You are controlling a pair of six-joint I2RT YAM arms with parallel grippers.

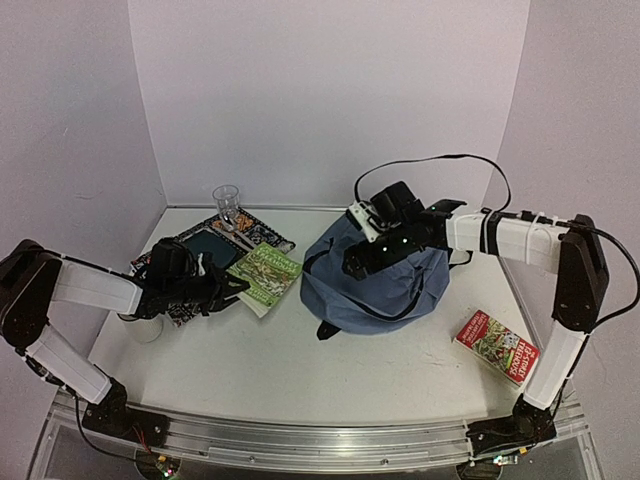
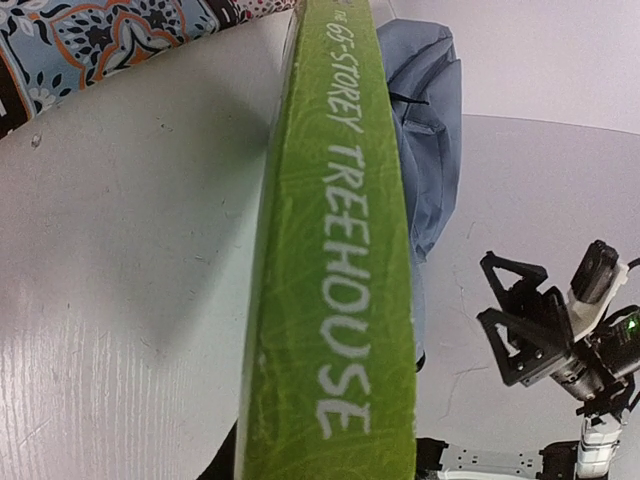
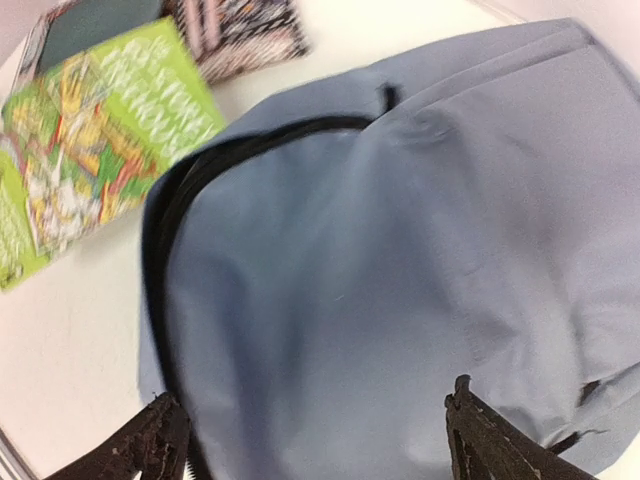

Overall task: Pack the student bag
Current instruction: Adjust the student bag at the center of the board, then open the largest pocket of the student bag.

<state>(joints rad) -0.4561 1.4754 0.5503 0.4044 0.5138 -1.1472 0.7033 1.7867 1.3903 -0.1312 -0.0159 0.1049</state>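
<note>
The grey-blue student bag [image 1: 390,285] lies right of the table's middle, its dark zipper line [image 3: 165,250] running down its left side. My right gripper [image 1: 358,263] hovers over the bag's left part, open and empty, with both fingertips [image 3: 478,430] wide apart above the fabric [image 3: 400,250]. My left gripper [image 1: 226,286] is shut on the near-left edge of a green book [image 1: 266,276]. Its spine [image 2: 340,280] fills the left wrist view between the jaws. The bag also shows behind it [image 2: 432,150].
A red book [image 1: 497,346] lies at the near right. A patterned placemat with a dark tablet [image 1: 212,243] and a clear glass [image 1: 227,204] sit at the back left. A white cup [image 1: 146,327] stands under my left arm.
</note>
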